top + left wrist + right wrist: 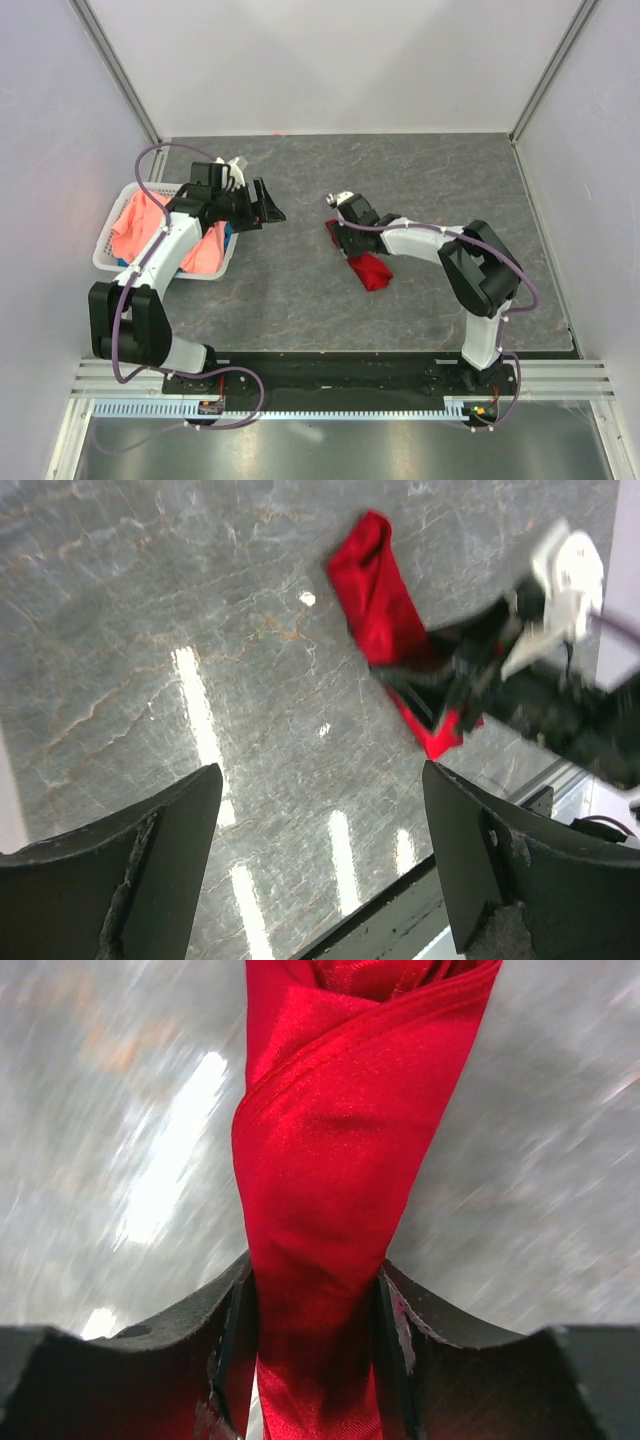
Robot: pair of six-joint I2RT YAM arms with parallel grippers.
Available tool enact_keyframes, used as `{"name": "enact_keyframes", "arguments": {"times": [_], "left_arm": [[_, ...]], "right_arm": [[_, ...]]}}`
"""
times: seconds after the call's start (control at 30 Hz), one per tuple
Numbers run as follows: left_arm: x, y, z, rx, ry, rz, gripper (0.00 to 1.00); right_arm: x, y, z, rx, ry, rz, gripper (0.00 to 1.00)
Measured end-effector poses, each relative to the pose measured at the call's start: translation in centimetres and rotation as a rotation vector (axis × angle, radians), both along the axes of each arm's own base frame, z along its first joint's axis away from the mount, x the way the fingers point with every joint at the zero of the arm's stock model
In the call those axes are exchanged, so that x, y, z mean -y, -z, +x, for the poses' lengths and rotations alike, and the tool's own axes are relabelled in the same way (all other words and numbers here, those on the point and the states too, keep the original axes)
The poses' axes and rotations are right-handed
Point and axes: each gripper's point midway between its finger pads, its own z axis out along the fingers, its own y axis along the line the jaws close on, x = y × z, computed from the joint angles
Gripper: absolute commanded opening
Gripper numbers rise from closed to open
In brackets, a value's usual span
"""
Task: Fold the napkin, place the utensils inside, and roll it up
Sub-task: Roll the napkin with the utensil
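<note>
Right hand (315, 1305) is about half closed, and we see its two fingers (232, 1320) pinching the napkin (330, 1180) between them. The red cloth fills the gap from side to side. From the wrist camera the napkin runs away from the hand as a narrow bunched strip with folded layers overlapping. The background is motion-blurred.

From the top camera the napkin (372, 270) sits centre-right on the grey worktop (450, 180). The right hand grips it near its middle, and one end trails toward the near edge, ending in a thicker lump. We cannot tell whether the gripped part is lifted off the worktop or pressed on it.

Left hand (322, 775) is wide open with nothing in it, held above bare worktop. Its camera looks across at the napkin and the blurred right arm (560, 590). It is well apart from the napkin, over by the white basket (108, 258) on the left side. The basket holds a salmon-pink cloth (135, 228) and a bit of blue cloth (229, 236), and the left arm crosses over it.
</note>
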Motion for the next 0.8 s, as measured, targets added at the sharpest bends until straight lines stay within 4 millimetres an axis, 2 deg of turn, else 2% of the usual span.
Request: {"name": "enact_keyframes", "arguments": {"times": [0.1, 0.17, 0.2, 0.23, 0.33, 0.4, 0.5, 0.6, 0.63, 0.73, 0.8], "left_arm": [[-0.6, -0.4, 0.2, 0.020, 0.000, 0.011, 0.89], [-0.9, -0.3, 0.1, 0.022, 0.004, 0.021, 0.92], [-1.0, -0.3, 0.1, 0.026, 0.009, 0.024, 0.93], [-1.0, -0.4, 0.0, 0.031, 0.017, 0.026, 0.94], [-1.0, -1.1, -0.6, 0.064, 0.042, 0.030, 0.97], [-1.1, -2.0, -1.1, 0.099, 0.053, 0.033, 0.97], [-1.2, -3.6, -2.0, 0.168, 0.062, 0.036, 0.97], [-1.4, -5.0, -2.7, 0.235, 0.065, 0.041, 0.98], [-1.5, -5.5, -3.0, 0.260, 0.065, 0.044, 0.98], [-1.9, -6.7, -3.8, 0.333, 0.055, 0.058, 0.98], [-2.3, -7.5, -4.4, 0.387, 0.045, 0.069, 0.98]], "right_arm": [[0.5, -0.1, 2.3, 0.014, 0.029, 0.005, 0.55], [0.7, -0.2, 3.0, 0.019, 0.026, 0.005, 0.65], [0.7, -0.2, 3.1, 0.018, 0.021, 0.004, 0.69], [0.7, -0.2, 3.1, 0.017, 0.014, 0.002, 0.79], [0.5, -0.3, 2.9, 0.008, -0.018, 0.005, 0.90], [0.3, -0.6, 2.5, -0.002, -0.041, 0.010, 0.97], [0.0, -1.8, 1.9, -0.009, -0.070, 0.035, 0.98], [-0.4, -5.0, 1.8, 0.032, -0.085, 0.085, 0.98], [-0.5, -6.7, 1.8, 0.059, -0.085, 0.111, 0.98], [-0.2, -12.9, 1.8, 0.171, -0.081, 0.202, 0.98], [0.7, -17.4, 1.6, 0.274, -0.062, 0.266, 0.98]]}}
